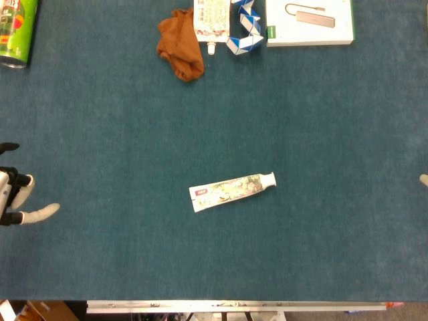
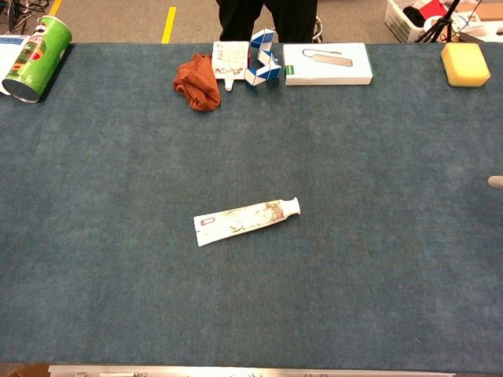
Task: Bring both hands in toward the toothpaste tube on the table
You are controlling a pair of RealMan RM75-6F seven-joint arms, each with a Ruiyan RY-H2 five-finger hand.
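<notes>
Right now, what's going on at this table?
Nothing is held yet. The toothpaste tube lies flat mid-table, untouched. The left robot hand shows at the left edge, fingers apart and empty, well short of the tube. Of the right robot hand only a fingertip shows at the right edge.
</notes>
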